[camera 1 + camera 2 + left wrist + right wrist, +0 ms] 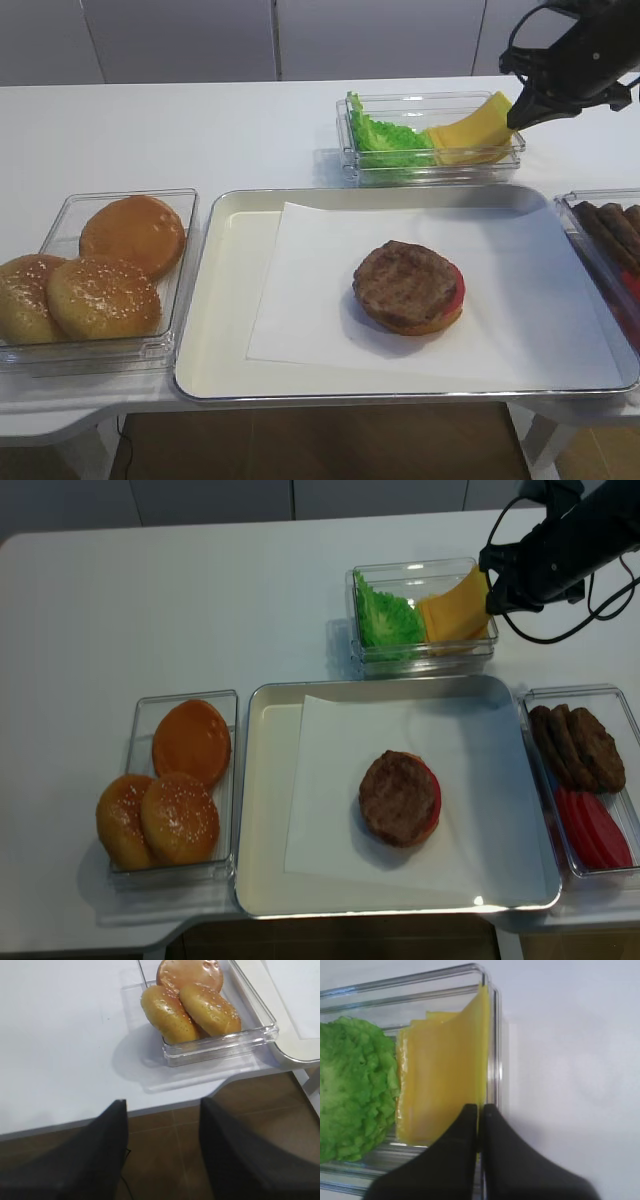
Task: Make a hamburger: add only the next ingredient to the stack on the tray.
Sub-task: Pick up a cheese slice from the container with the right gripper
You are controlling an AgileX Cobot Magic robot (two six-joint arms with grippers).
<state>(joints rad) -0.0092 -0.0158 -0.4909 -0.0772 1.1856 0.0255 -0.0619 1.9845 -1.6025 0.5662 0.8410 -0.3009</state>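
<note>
Stack (409,287) on paper-lined tray (225,300): bottom bun, tomato slice, grilled patty on top. No cheese there yet.

Right gripper (480,1110) at far clear container (365,160), fingers pinched tight on edge of top cheese slice (445,1075); that edge lifted against container's right wall, rest of slice lying on slices beneath. Lettuce (355,1090) beside it, untouched.

Left gripper (162,1110) off table's near edge, fingers wide, holding nothing; buns (190,1002) in their own container ahead.

Done: grasp. Left, by judgement: lift clear, carry over, lay flat on patty.
</note>
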